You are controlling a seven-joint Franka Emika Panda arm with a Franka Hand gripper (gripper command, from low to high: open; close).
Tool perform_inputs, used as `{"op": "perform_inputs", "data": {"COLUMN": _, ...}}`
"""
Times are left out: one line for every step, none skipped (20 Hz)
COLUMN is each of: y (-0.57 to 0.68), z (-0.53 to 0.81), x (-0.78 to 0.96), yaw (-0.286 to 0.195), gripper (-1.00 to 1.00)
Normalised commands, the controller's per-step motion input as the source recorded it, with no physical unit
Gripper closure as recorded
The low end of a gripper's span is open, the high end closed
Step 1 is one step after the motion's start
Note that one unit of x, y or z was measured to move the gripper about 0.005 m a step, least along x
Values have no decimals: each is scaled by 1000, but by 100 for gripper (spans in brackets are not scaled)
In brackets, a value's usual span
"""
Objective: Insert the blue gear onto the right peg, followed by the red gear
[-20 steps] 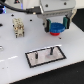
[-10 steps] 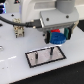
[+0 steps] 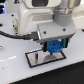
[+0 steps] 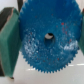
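Arm: the white Franka arm's gripper (image 3: 54, 46) hangs low over the grey rectangular plate with black border (image 3: 35, 61), having come down toward it in the last second.

Pincer: clamped on the flat, bright-blue toothed plastic disc, the blue gear (image 3: 54, 47); in the wrist view the teal-green finger pads (image 4: 8, 44) press against the blue gear's (image 4: 49, 38) rim on opposite sides.

Blue gear: held flat, its central hole open and facing down, just above the plate's end toward the exterior view's right; whether it already touches the plate cannot be told.

Right peg: mostly hidden under the gear and gripper in the exterior view, only its lower part showing just below the gear, and not clear through the hub hole in the wrist view.

Red gear: not in view in either current picture.

What changed: a second ago the gear was carried higher, with the plate well below it; now the gap has nearly closed.

What it means: by the look of it, the first insertion is in hand and not yet finished. Hole and pin must line up before release, or the gear may catch and tilt.
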Motion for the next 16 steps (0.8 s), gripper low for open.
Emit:
{"op": "perform_inputs", "data": {"y": -198, "z": -179, "x": 130, "yaw": 0, "gripper": 100}}
{"op": "perform_inputs", "data": {"y": -155, "z": -172, "x": 140, "yaw": 0, "gripper": 100}}
{"op": "perform_inputs", "data": {"y": -97, "z": -175, "x": 138, "yaw": 0, "gripper": 100}}
{"op": "perform_inputs", "data": {"y": -77, "z": -166, "x": 147, "yaw": 0, "gripper": 100}}
{"op": "perform_inputs", "data": {"y": -63, "z": -166, "x": 153, "yaw": 0, "gripper": 100}}
{"op": "perform_inputs", "data": {"y": -55, "z": -201, "x": 156, "yaw": 0, "gripper": 100}}
{"op": "perform_inputs", "data": {"y": 0, "z": 0, "x": -51, "yaw": 0, "gripper": 100}}
{"op": "perform_inputs", "data": {"y": -14, "z": 111, "x": 0, "yaw": 0, "gripper": 100}}
{"op": "perform_inputs", "data": {"y": 0, "z": 214, "x": 0, "yaw": 0, "gripper": 100}}
{"op": "perform_inputs", "data": {"y": -67, "z": -256, "x": 142, "yaw": 0, "gripper": 100}}
{"op": "perform_inputs", "data": {"y": -58, "z": -292, "x": 139, "yaw": 0, "gripper": 100}}
{"op": "perform_inputs", "data": {"y": -21, "z": -265, "x": 158, "yaw": 0, "gripper": 100}}
{"op": "perform_inputs", "data": {"y": -8, "z": -258, "x": 143, "yaw": 0, "gripper": 100}}
{"op": "perform_inputs", "data": {"y": 3, "z": -230, "x": 133, "yaw": 0, "gripper": 100}}
{"op": "perform_inputs", "data": {"y": 4, "z": -218, "x": 127, "yaw": 0, "gripper": 100}}
{"op": "perform_inputs", "data": {"y": 4, "z": -222, "x": 123, "yaw": 0, "gripper": 100}}
